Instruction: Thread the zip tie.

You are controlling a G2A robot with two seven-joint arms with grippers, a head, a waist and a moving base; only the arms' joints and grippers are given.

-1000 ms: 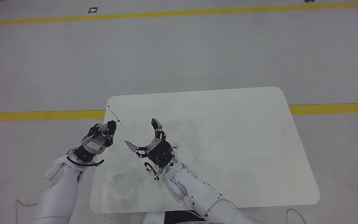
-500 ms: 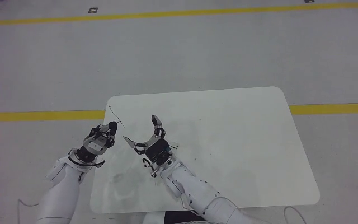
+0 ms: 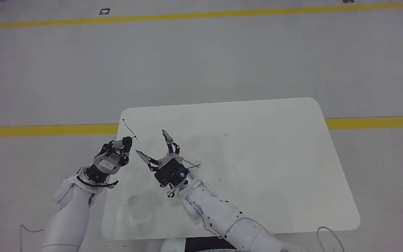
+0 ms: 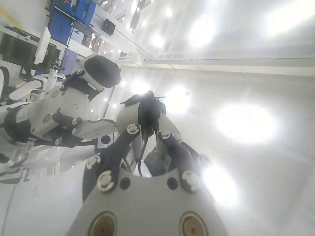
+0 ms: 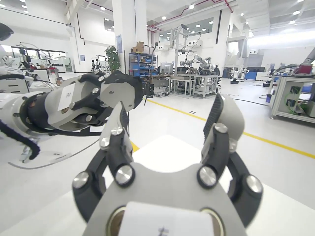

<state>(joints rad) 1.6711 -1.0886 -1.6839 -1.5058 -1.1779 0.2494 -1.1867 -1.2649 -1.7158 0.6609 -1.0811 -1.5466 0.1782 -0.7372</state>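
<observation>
A thin black zip tie (image 3: 129,129) sticks up and away from my left gripper (image 3: 124,146), which is shut on its lower part above the white table's (image 3: 264,157) left edge. In the left wrist view the dark fingertips (image 4: 147,110) press together with the strand (image 4: 143,146) running down between them. My right gripper (image 3: 152,143) stands open just to the right of the left one, nothing between its fingers. From the right wrist view, the open right gripper (image 5: 171,115) faces the left gripper (image 5: 128,92), with the tie's end (image 5: 145,101) poking out.
The table's left edge (image 3: 116,170) lies right under the left gripper. Yellow floor lines (image 3: 56,130) run beside and beyond the table. The right and middle table surface is bare white.
My right gripper has moved left and slightly away from me, closing the gap to the left gripper. The left gripper and the tie have barely shifted.
</observation>
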